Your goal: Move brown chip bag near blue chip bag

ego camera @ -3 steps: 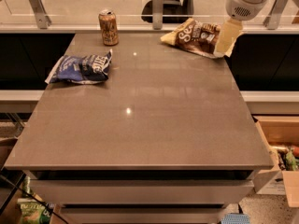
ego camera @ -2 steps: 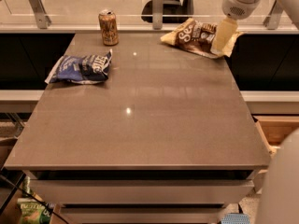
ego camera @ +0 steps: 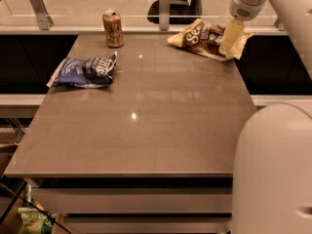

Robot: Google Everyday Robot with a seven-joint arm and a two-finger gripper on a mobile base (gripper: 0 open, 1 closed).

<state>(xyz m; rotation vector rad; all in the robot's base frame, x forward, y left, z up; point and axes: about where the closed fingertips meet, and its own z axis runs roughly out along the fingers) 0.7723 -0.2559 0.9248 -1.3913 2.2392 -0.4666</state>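
The brown chip bag, dark brown with pale yellow edges, lies flat at the table's far right corner. The blue chip bag, wrinkled with white lettering, lies near the table's left edge, well apart from the brown bag. My gripper reaches down from the upper right and sits over the right end of the brown bag, covering part of it. The bag still rests on the table.
A tan drink can stands upright at the far left, behind the blue bag. The grey table ends at a railing at the back. A large white part of my arm fills the lower right.
My gripper has shifted slightly left and down over the brown bag. A white arm section has swung into the lower right of the view. Bags and can have not moved.
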